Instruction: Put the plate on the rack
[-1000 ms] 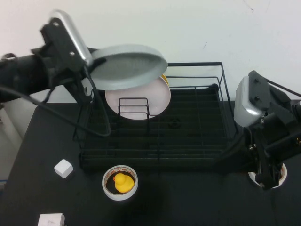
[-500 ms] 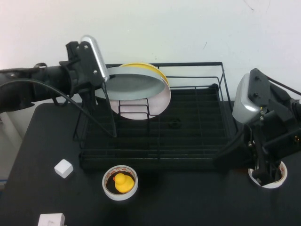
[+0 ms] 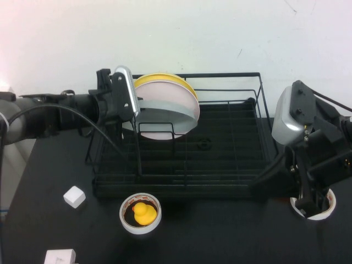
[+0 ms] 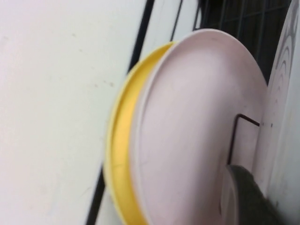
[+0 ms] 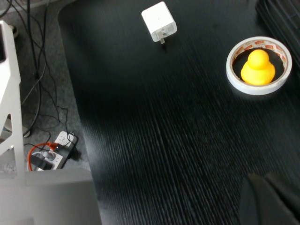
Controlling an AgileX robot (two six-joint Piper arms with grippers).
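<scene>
The pale grey plate (image 3: 170, 108) is held tilted, near edge-on, just in front of the pinkish-white plate (image 3: 165, 91) and above the small upright holder (image 3: 157, 127) at the back left of the black wire rack (image 3: 259, 126). My left gripper (image 3: 136, 107) is shut on the plate's left rim. In the left wrist view the held plate (image 4: 283, 117) fills one edge beside the gripper (image 4: 253, 187), with the pinkish-white plate (image 4: 192, 131) and the yellow plate (image 4: 123, 140) behind. My right gripper (image 3: 308, 206) is shut and empty, held well above the table's right; it also shows in the right wrist view (image 5: 267, 197).
A yellow plate (image 3: 159, 79) leans at the rack's back. A tape ring holding a yellow duck (image 3: 141, 213) sits before the rack, with a white cube (image 3: 73, 196) and a white block (image 3: 59, 257) at front left. Another tape ring (image 3: 320, 212) lies under my right gripper.
My left gripper has come down and to the right with the grey plate, turning it only a little, still tilted in front of the pinkish-white plate. The right arm has not moved.
</scene>
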